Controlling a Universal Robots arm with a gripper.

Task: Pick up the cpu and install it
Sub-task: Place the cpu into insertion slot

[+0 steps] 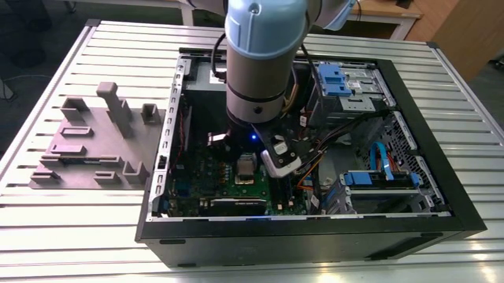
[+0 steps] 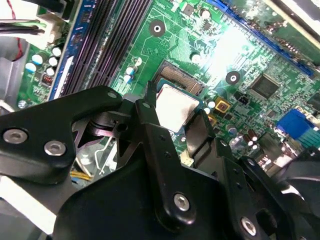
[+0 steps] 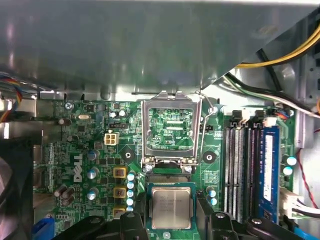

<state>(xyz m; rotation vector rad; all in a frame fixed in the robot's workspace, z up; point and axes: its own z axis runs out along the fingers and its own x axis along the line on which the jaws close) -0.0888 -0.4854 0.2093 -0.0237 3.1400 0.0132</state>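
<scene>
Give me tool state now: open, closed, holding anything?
Tool: closed on the chip, held over the open socket.

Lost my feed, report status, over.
Gripper shut on cpu. Held just above socket, not seated. Socket frame flipped open, nothing blocking.

We see a worktop (image 1: 102, 53) of pale metal slats, ridged along its length. Two things lie directly on it: an open black computer case (image 1: 315, 242), laid on its side toward the exterior view's right, and a grey-purple fixture block (image 1: 87, 159) with slots and upright posts toward the exterior view's left. They sit just beside each other — whether they touch, we cannot tell.
</scene>
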